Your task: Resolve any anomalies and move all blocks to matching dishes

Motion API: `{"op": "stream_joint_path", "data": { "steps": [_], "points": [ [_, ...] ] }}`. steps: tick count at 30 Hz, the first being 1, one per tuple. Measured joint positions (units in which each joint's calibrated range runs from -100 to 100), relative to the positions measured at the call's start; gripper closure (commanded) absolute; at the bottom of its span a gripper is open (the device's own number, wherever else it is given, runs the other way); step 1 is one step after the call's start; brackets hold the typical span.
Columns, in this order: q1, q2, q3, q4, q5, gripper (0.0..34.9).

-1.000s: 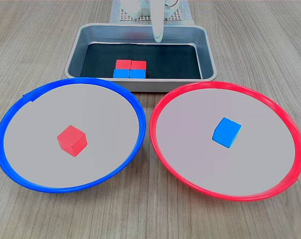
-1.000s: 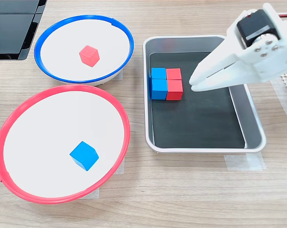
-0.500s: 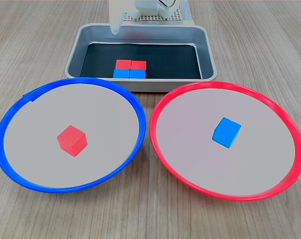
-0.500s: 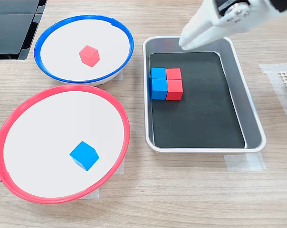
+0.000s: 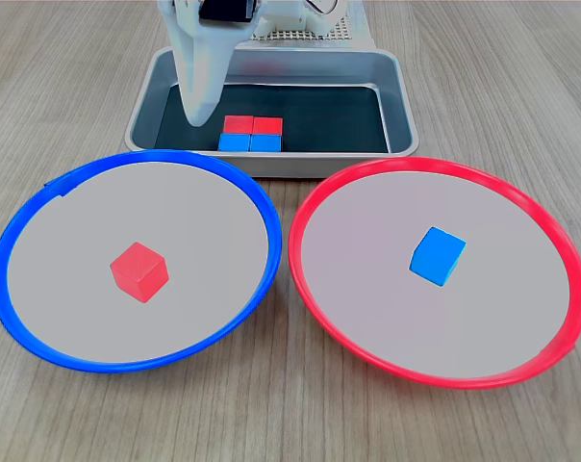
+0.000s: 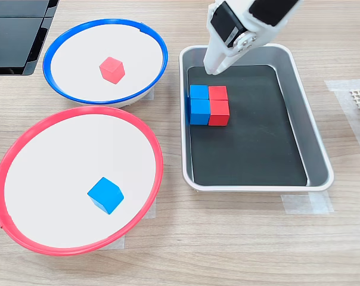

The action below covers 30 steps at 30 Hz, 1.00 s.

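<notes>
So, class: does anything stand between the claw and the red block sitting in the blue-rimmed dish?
Only the rims. The claw hangs over the tray's far corner, and the red block lies alone in the blue-rimmed dish. Between them are the tray wall and the dish rim, both low; nothing else shows in the way.

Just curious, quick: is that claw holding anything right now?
Gripper: fingers look closed, holding nothing, poised over the tray beside the blocks.

White tool (image 6: 213, 68) — tip down, fingers together
</notes>
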Motion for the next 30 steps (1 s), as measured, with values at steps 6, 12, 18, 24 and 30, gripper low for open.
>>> {"op": "stream_joint_path", "data": {
  "steps": [6,12,18,24,30],
  "points": [
    [-0.3,3.9,-1.2,-1.5,2.2,34.9],
    [-2.6,5.7,-0.7,-5.8,4.1,34.9],
    [-8.0,5.6,2.4,-7.3,4.0,34.9],
    [-11.7,2.9,5.4,-7.3,3.3,34.9],
    [-11.3,0.1,3.7,-2.1,3.0,34.7]
  ]
}}
